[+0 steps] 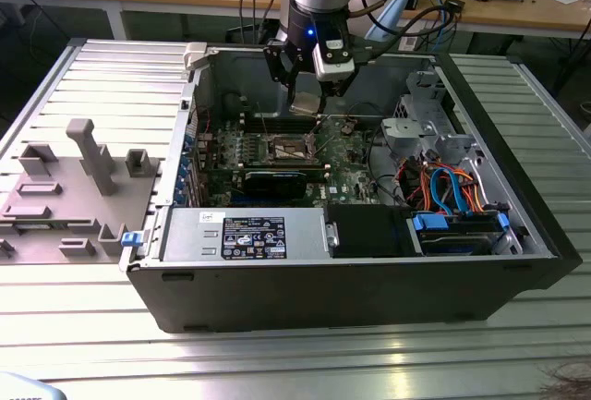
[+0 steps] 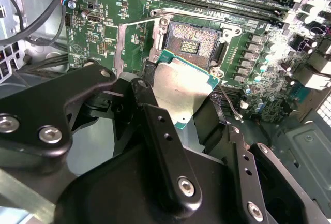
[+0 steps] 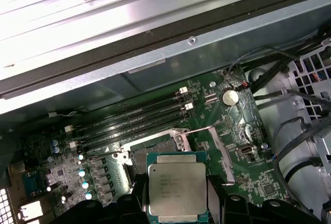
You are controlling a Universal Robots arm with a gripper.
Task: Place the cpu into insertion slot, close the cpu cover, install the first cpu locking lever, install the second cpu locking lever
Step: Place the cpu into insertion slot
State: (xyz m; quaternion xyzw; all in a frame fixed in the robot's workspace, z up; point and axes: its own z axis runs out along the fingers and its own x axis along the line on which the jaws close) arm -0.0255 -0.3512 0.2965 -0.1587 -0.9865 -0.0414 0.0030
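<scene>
End effector [image 2: 181, 107] pinching the cpu [image 2: 182, 81] by two edges, hovering above the open insertion slot [image 2: 194, 40] — if lowered tilted or off-centre, it could land askew and damage that slot.

cpu [image 2: 183, 89]: small flat square chip, silvery-grey metal top, green edge. Not seated. Clamped at two opposite edges in gripper [image 2: 181, 100], raised off board, tilted in second wrist view, one corner just short of socket rim.

insertion slot [image 2: 194, 42]: square dark socket, silvery metal rim, green circuit board around. Contact field exposed, window uncovered.

cpu cover [image 3: 221, 154]: thin silvery metal frame with large square window. Hinged open, swung off socket to one side. Exact angle cannot be judged.
</scene>
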